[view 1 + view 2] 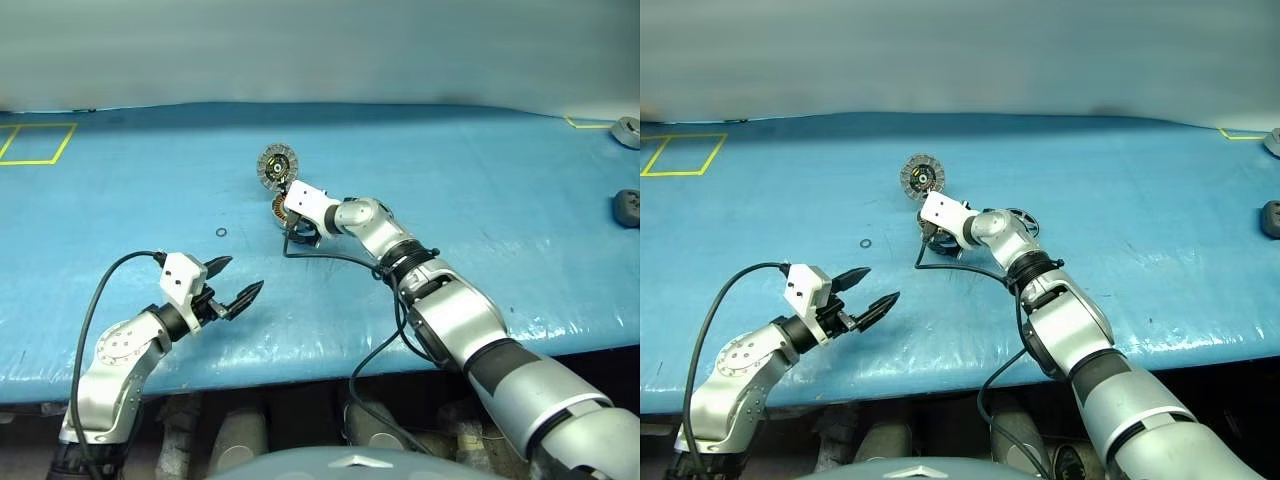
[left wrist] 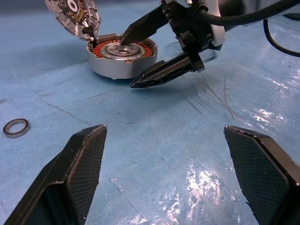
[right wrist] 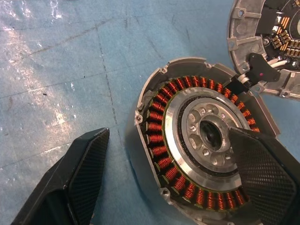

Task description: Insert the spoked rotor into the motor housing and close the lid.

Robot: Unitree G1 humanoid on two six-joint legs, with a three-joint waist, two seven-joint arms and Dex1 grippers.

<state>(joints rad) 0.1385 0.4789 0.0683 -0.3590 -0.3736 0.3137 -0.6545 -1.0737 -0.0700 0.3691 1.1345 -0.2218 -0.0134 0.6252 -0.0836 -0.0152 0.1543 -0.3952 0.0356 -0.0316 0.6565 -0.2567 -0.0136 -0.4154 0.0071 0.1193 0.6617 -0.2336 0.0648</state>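
The motor housing (image 3: 161,140) is a silver cup ringed with copper windings, standing on the blue table (image 1: 480,200). Its lid (image 1: 272,165) is hinged at the far side and stands open, its inner face showing. My right gripper (image 2: 127,64) is open at the housing: one finger (image 2: 145,23) reaches over the cup's middle, the other (image 2: 164,75) lies beside its wall. Nothing is between them but the housing. A black-rimmed wheel, apparently the spoked rotor (image 1: 1024,221), lies behind my right wrist. My left gripper (image 1: 238,285) hangs open and empty near the table's front edge.
A small metal ring (image 1: 220,233) lies on the table left of the housing. Two grey objects (image 1: 627,131) (image 1: 628,207) sit at the far right edge. Yellow tape squares (image 1: 40,143) mark the back left corner. A black cable (image 1: 330,258) trails from my right wrist.
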